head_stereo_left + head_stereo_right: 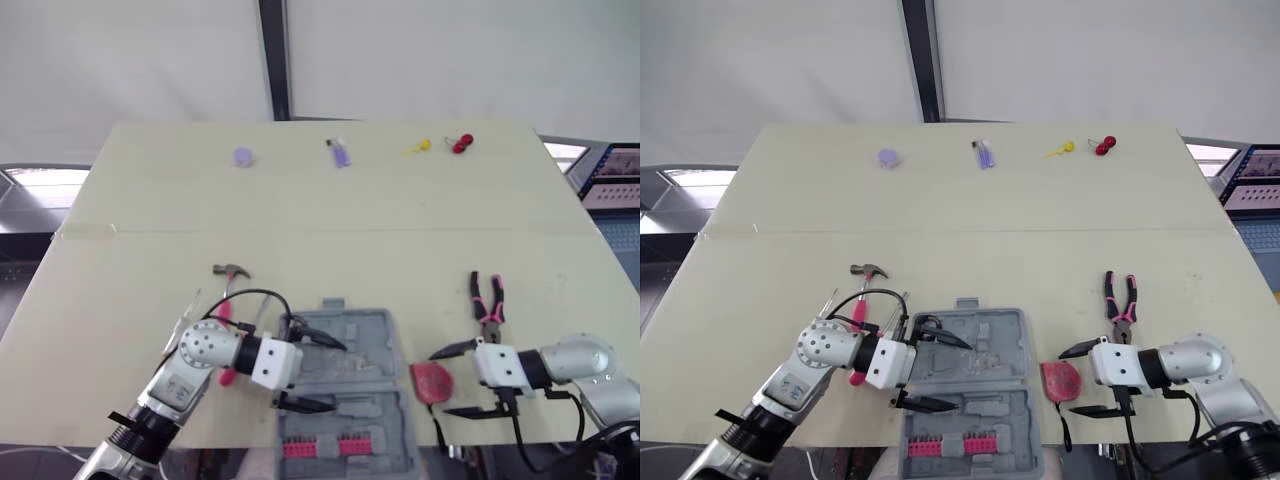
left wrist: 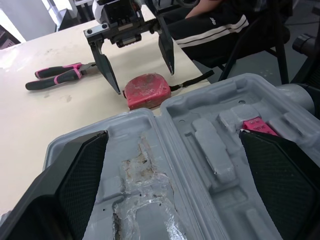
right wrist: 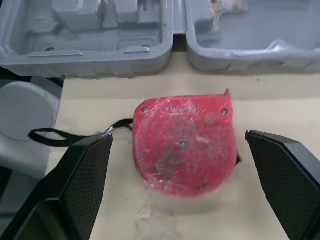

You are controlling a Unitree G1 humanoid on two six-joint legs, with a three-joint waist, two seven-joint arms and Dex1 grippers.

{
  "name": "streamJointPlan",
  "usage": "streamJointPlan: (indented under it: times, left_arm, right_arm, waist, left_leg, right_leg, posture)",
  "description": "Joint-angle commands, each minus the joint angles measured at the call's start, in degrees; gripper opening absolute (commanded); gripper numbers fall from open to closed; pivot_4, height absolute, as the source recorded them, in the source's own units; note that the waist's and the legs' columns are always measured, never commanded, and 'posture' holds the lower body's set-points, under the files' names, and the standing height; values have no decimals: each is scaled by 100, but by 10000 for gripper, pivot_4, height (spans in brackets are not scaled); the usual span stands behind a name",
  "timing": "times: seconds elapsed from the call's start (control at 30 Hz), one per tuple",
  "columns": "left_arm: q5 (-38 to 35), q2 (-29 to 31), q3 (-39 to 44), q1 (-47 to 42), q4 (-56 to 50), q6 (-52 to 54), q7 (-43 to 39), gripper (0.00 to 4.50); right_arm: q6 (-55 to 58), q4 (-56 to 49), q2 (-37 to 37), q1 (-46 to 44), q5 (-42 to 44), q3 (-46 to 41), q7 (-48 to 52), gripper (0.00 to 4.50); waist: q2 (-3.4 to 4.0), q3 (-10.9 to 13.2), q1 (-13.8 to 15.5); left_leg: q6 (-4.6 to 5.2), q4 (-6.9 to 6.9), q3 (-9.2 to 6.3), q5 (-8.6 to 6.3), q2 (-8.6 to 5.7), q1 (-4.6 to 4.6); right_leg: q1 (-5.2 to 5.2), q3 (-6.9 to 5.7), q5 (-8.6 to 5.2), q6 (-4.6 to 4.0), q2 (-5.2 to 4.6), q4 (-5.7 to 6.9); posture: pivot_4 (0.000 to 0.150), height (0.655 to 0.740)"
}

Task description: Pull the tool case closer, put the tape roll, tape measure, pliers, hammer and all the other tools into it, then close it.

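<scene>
No legible text, labels, brands or numbers anywhere.

Faint raised marks on the scuffed red face of the tape measure (image 3: 184, 142), close to the near edge of the table (image 1: 300, 220), too worn to read. Small white emblem on the dark clothing (image 2: 215, 22) of a person seated past the table's edge, with no letters to make out. Lit screen (image 1: 615, 165) beyond the table's far right corner, its contents too small to read.

A narrow strip of bare beige surface (image 3: 150, 82) separates the flat red tape measure (image 3: 185, 142) from the open grey plastic tool case (image 3: 100, 30).
</scene>
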Motion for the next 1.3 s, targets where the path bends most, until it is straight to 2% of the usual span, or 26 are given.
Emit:
streamJointPlan:
  times: [0.03, 0.63, 0.73, 0.77, 0.8, 1.0, 1.13, 1.3]
  left_arm:
    - [-27, 17, 23, 85, -259, -66, 91, 45000]
    - [18, -20, -55, 36, -168, -126, 148, 45000]
    - [32, -15, -58, 32, -162, -131, 154, 45000]
    - [36, -13, -57, 31, -159, -133, 156, 45000]
    - [38, -13, -57, 25, -151, -134, 157, 45000]
    - [57, -25, -58, 1, -106, -153, 179, 45000]
    - [66, 4, 29, 41, -100, -152, 287, 45000]
    - [-108, 58, 334, 215, -262, 97, 585, 45000]
  right_arm:
    - [-241, 236, 56, -50, -5, 54, 70, 44910]
    - [-316, 693, 326, -160, -182, 153, -154, 44910]
    - [-341, 734, 345, -170, -194, 159, -167, 36578]
    - [-344, 743, 353, -174, -195, 162, -174, 31155]
    - [-343, 752, 359, -183, -194, 166, -175, 29221]
    - [-253, 671, 325, -180, -154, 160, -129, 29226]
    - [763, -83, -46, -191, 40, 49, 17, 29226]
    - [3035, -2157, -832, -524, 193, -65, -95, 29226]
  waist:
    - [0, 0, 3]
    - [1, -1, -8]
    - [2, -1, -5]
    - [2, -1, -4]
    - [1, -1, -3]
    - [1, -1, -7]
    - [5, 0, -3]
    - [10, 0, -12]
  left_leg:
    - [0, 0, -2, 0, 0, 0]
    - [0, 0, -1, 0, 0, 2]
    - [0, 0, -1, 0, 0, 2]
    - [0, 0, -1, 0, 0, 2]
    - [0, 0, -1, 0, 0, 2]
    - [0, 0, -1, 0, 0, 4]
    - [0, 0, -1, 0, 0, 3]
    - [0, 2, -5, 0, 0, 1]
  right_leg:
    - [1, -1, 0, 0, 0, 0]
    - [3, -1, 0, 0, 1, 0]
    - [4, -1, 0, 0, 1, 0]
    - [4, -1, 0, 0, 1, 0]
    - [4, -1, 0, 0, 1, 0]
    - [6, -1, 0, 0, 1, -1]
    - [5, -1, 0, 0, 0, 0]
    - [3, -2, 0, 0, 1, 1]
  posture:
    - [1500, 7400]
    - [1500, 7400]
    - [1500, 7400]
    - [1500, 7400]
    - [1500, 7400]
    - [1500, 7400]
    - [1500, 7400]
    - [1500, 7400]
